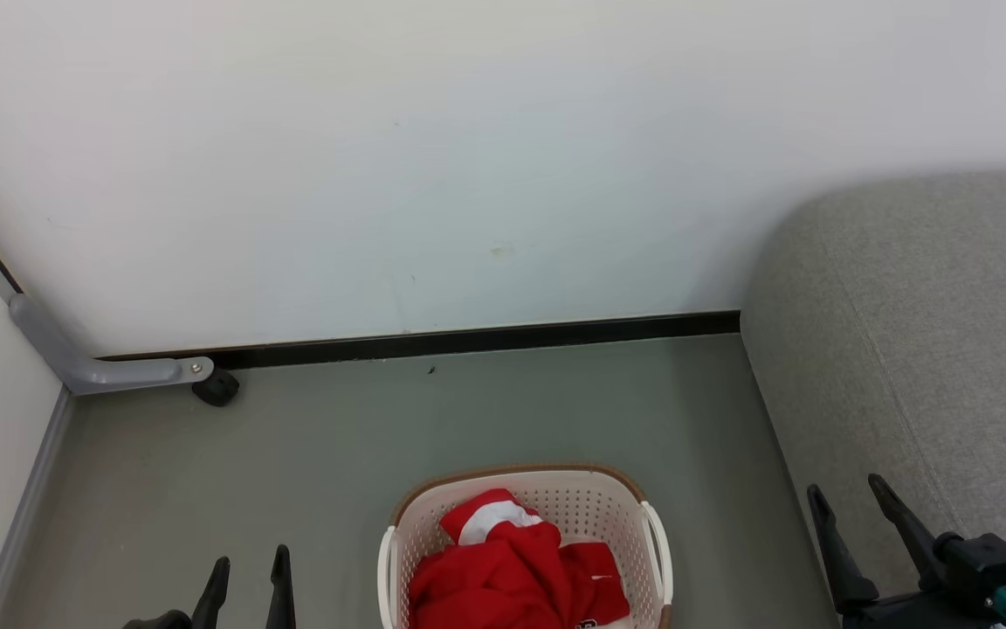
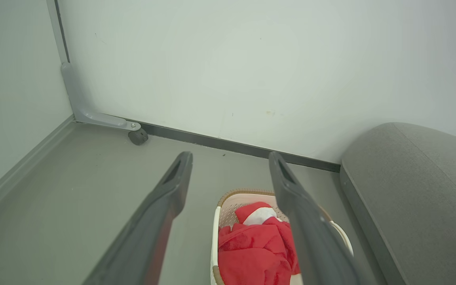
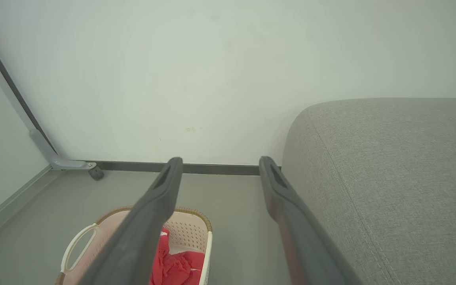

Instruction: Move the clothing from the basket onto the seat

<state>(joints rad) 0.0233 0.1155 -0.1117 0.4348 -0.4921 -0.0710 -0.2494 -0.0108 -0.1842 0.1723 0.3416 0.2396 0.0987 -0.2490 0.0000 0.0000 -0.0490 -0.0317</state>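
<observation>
Near left: left gripper (image 1: 250, 559), fingers apart, empty. Near right: right gripper (image 1: 845, 486), fingers apart, empty, beside the seat (image 1: 922, 349). Between them, the basket (image 1: 595, 505) on the floor (image 1: 311, 454), with the clothing (image 1: 503, 577) heaped inside; possibly several pieces, hard to tell. Far left: caster (image 1: 217, 387) by the wall (image 1: 468, 175).
</observation>
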